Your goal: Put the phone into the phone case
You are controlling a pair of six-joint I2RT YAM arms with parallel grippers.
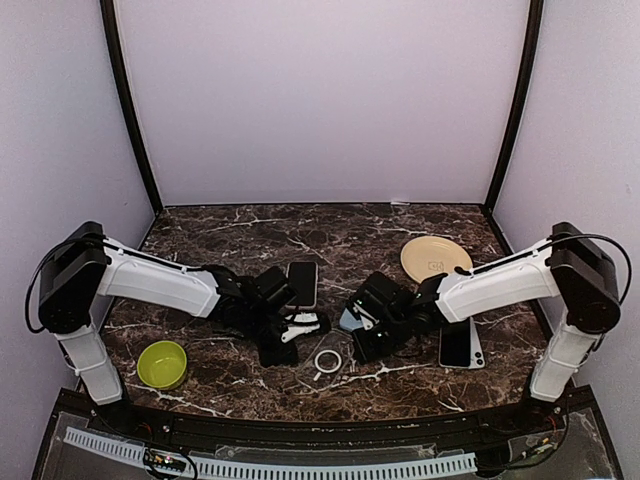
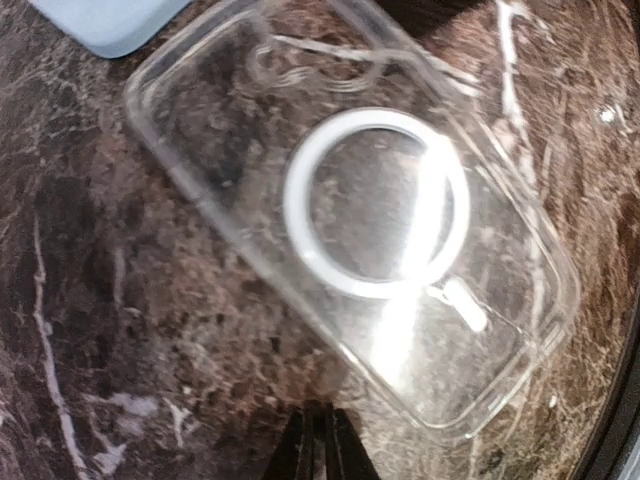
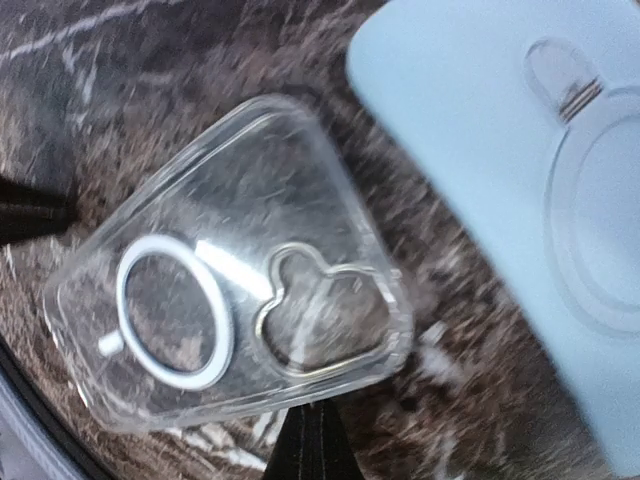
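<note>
The clear phone case (image 1: 328, 361), with a white ring in its back, lies open side up on the marble table between my two grippers. It fills the left wrist view (image 2: 360, 210) and shows in the right wrist view (image 3: 220, 270). A dark-screened phone (image 1: 302, 283) lies flat behind my left gripper. My left gripper (image 1: 300, 336) is shut and empty, its tips (image 2: 320, 448) just short of the case's long edge. My right gripper (image 1: 353, 348) is shut and empty, its tips (image 3: 312, 448) at the case's camera-cutout end.
A light blue case (image 1: 347, 319) lies just behind the clear one, also in the right wrist view (image 3: 520, 150). A pale phone (image 1: 461, 344) lies face down at the right. A yellow plate (image 1: 436, 258) sits back right, a green bowl (image 1: 162, 364) front left.
</note>
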